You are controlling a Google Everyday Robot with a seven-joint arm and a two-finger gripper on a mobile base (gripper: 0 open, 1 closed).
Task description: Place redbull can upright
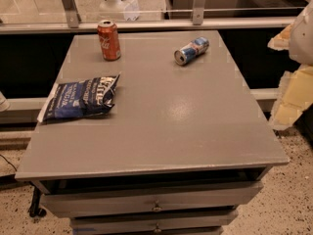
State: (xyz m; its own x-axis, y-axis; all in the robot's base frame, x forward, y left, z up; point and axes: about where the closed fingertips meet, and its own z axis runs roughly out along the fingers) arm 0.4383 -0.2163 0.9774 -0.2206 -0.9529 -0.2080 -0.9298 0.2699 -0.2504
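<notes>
The redbull can (191, 50) lies on its side on the grey table (171, 126), near the table's far right corner; my gripper (295, 89) hangs beyond the table's right edge; whether it is spread or pressed together I cannot tell; a red can (108, 39) stands upright at the table's far left.

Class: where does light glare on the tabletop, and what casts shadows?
Camera view: pale sheen on the table right of centre; thin shadows under the lying redbull can and chip bag; the claw sits at the picture's right edge, beyond the table.
</notes>
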